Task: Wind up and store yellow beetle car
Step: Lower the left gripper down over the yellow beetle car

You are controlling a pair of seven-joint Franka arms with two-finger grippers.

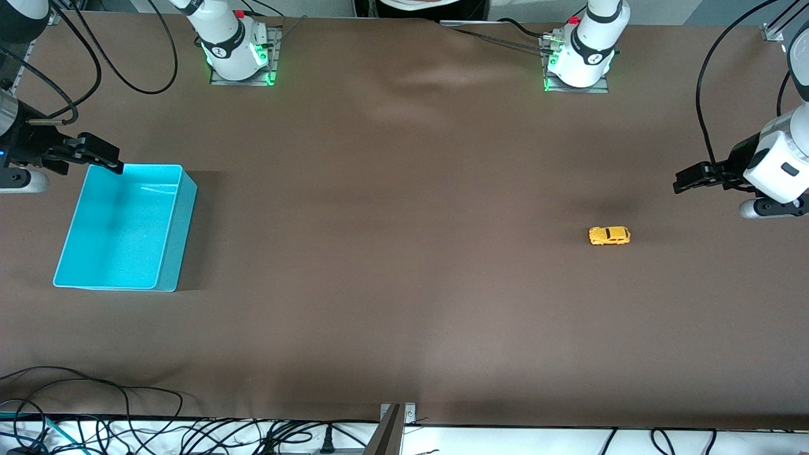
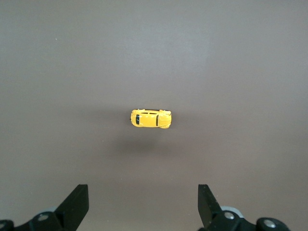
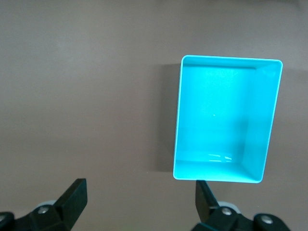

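So both sets of fingers are spread, holding nothing: my left gripper [image 2: 143,204] hangs over the table by the car [image 1: 609,236], my right gripper [image 3: 139,204] over the bin [image 1: 126,227] edge. Car's untouched, bin empty — winding and storing all left.

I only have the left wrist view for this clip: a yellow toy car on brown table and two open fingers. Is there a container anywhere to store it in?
Observer: Yes, a turquoise bin sits toward the right arm's end of the table, well apart from the yellow beetle car.
Operator: Anything in the bin?
Observer: No, the right wrist view shows its floor bare.
Operator: Where is the right end effector?
Observer: The right end effector hangs open over the bin's rim, at the corner nearest its base.
Operator: And mine?
Observer: The left end effector is up in the air, open, beside the car, not touching it.
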